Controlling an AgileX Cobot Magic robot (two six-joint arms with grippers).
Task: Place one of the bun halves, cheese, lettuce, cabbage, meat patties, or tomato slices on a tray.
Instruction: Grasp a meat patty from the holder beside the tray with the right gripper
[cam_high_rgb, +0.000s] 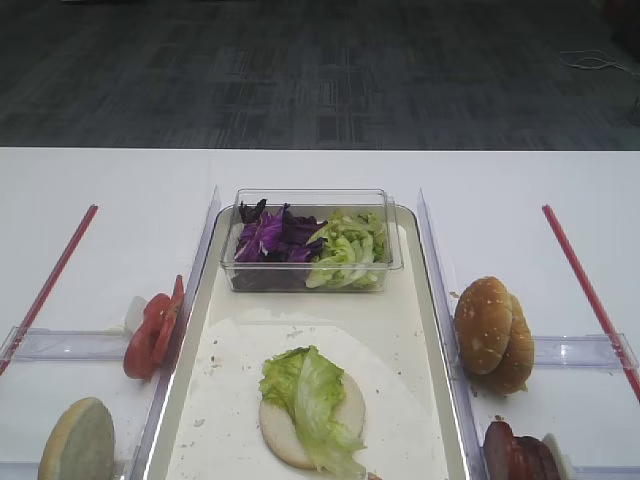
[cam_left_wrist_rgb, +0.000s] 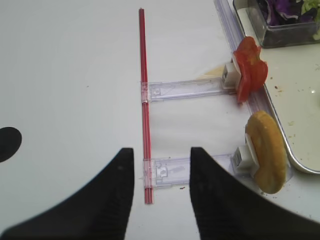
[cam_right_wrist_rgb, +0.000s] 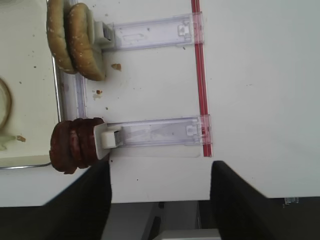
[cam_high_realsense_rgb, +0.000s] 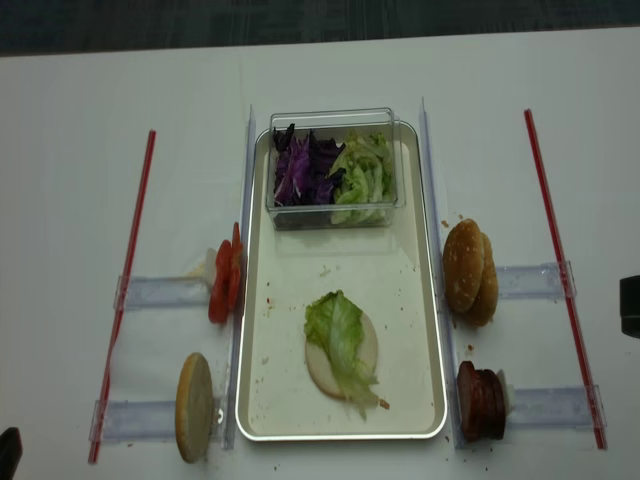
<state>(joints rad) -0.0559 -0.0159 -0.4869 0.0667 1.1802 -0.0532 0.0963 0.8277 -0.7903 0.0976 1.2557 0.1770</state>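
On the tray (cam_high_realsense_rgb: 400, 320) lies a pale bun half (cam_high_rgb: 350, 405) with a lettuce leaf (cam_high_rgb: 310, 395) across it. Tomato slices (cam_left_wrist_rgb: 250, 72) and a cream bun half (cam_left_wrist_rgb: 267, 150) stand on edge left of the tray. To its right stand sesame bun halves (cam_right_wrist_rgb: 75, 40) and meat patties (cam_right_wrist_rgb: 75, 145). My left gripper (cam_left_wrist_rgb: 162, 150) hovers open and empty over the table left of the cream bun. Open and empty too, my right gripper (cam_right_wrist_rgb: 160, 165) hangs at the table's near edge beside the patties. Cheese is out of view.
A clear tub (cam_high_rgb: 310, 275) at the tray's far end holds purple cabbage (cam_high_rgb: 270, 235) and lettuce (cam_high_rgb: 350, 250). Clear plastic holders (cam_right_wrist_rgb: 155, 132) carry the standing food. Red rods (cam_left_wrist_rgb: 144, 100) (cam_right_wrist_rgb: 201, 75) run along both outer sides.
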